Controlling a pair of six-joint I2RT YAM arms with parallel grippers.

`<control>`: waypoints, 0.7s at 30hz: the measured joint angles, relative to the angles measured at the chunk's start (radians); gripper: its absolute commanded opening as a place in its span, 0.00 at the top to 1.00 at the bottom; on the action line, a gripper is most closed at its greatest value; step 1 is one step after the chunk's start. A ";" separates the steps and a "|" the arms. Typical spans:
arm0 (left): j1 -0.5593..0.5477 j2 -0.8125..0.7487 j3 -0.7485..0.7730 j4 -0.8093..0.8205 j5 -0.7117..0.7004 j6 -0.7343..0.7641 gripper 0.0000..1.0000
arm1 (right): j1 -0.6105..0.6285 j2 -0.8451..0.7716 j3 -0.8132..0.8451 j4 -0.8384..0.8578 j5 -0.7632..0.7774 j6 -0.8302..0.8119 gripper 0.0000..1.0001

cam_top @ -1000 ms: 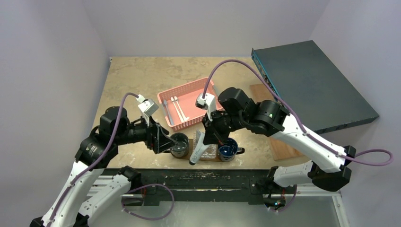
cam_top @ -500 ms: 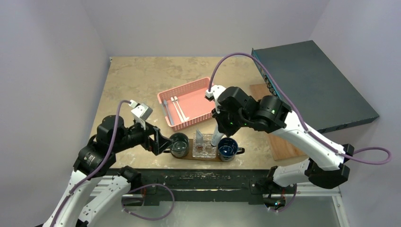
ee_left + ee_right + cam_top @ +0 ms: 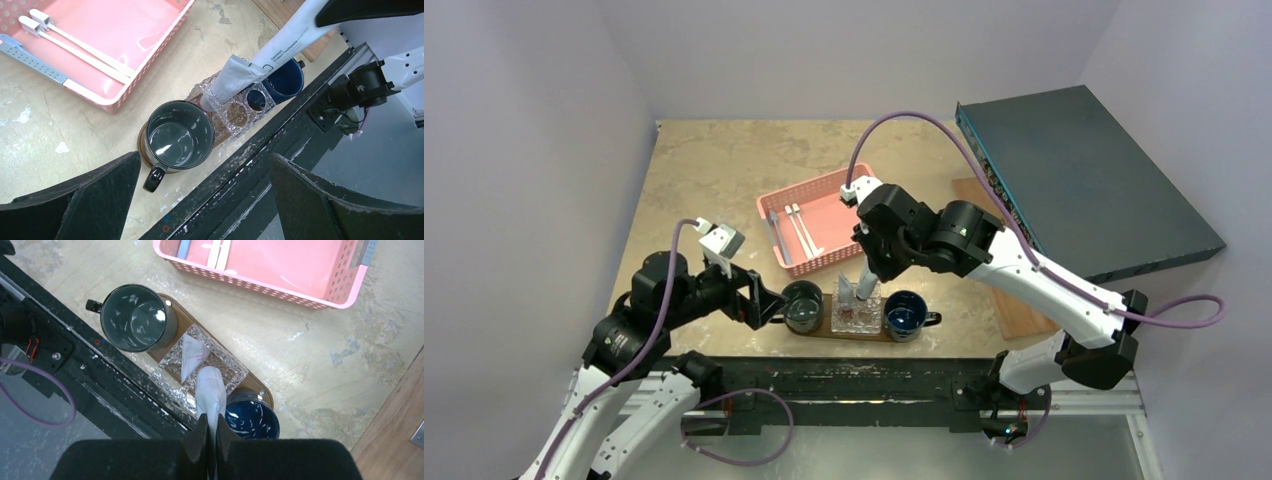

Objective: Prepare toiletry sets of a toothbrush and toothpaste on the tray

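I am pinching the pale grey-white squeeze tube, likely soft and light, near its upper end in my right pincer; my left pincer is gaping.

Bench, mottled tan. Pink mesh basket stood mid-bench. Grey mug and blue mug, near edge, flanked a clear glass holder. Pale rectangular board lay right, partly under a dark flat slab, possibly an equipment case.
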 measured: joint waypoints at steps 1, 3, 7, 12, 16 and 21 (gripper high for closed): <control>0.000 -0.001 0.000 0.000 0.000 0.000 0.00 | 0.000 0.003 0.000 0.005 0.005 0.002 1.00; 0.000 -0.003 -0.001 0.000 -0.001 0.000 0.00 | 0.000 0.009 0.000 0.015 0.017 0.006 1.00; 0.000 -0.004 -0.001 0.000 -0.004 0.000 0.00 | 0.000 0.022 -0.002 0.024 0.026 0.010 1.00; 0.000 -0.004 -0.001 0.000 -0.007 0.000 0.00 | 0.002 0.029 -0.031 0.032 0.036 0.010 1.00; 0.000 -0.003 -0.001 0.000 -0.008 0.000 0.00 | 0.006 0.029 -0.069 0.040 0.038 0.011 1.00; 0.000 -0.003 -0.001 0.000 -0.008 0.000 0.00 | 0.008 0.029 -0.110 0.066 0.040 0.016 1.00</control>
